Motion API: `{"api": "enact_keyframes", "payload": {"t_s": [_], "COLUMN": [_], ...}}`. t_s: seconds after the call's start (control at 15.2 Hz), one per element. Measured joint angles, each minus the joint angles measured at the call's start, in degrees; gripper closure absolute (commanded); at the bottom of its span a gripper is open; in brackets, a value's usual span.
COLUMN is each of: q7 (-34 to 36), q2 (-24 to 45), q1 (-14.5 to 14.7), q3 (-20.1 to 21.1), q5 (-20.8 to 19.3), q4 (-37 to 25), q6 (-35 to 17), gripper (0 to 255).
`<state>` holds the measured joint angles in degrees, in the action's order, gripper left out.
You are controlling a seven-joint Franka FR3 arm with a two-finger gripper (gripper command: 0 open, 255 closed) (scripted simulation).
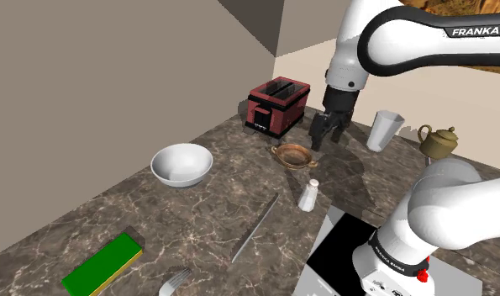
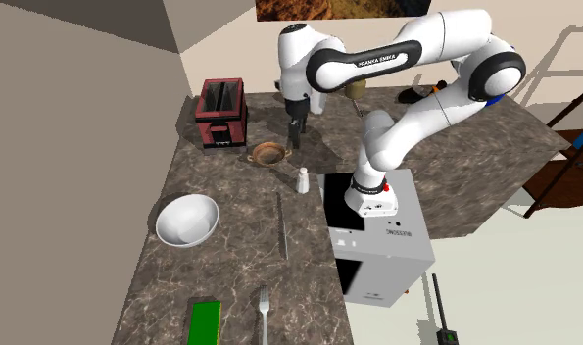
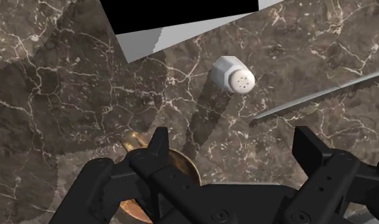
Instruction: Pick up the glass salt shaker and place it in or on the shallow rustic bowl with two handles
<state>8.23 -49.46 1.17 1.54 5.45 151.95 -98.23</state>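
Gripper (image 1: 327, 134), fingers apart, is hovering above the two-handled bowl (image 1: 294, 155). The salt shaker (image 1: 308, 195) is standing by the countertop's (image 1: 197, 220) edge, needing a centred grasp.

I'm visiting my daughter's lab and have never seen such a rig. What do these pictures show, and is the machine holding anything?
This is a simulated white robot arm on a box stand, ending in a black two-finger gripper. Two pictures look down on the marbled counter from outside; the third is from a camera on the hand, looking past its fingers. On it are a red toaster, a white bowl, a brown two-handled bowl, a white salt shaker, a knife, fork, green block, cup and teapot. The gripper is open and holds nothing; it hangs about over the brown bowl; the shaker stands apart.
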Motion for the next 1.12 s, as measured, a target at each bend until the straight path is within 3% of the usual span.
{"api": "enact_keyframes", "payload": {"t_s": [0.46,0.86,1.12], "q7": [3.50,3.40,3.45], "q2": [-2.19,-0.25,-0.06], "q1": [2.86,3.36,3.56], "q3": [4.71,5.51,5.72], "q5": [3.61,4.54,4.82], "q4": [11.79,15.86,16.89], "q6": [-9.82,-15.84,-17.11], "gripper": [0,0,0]}}
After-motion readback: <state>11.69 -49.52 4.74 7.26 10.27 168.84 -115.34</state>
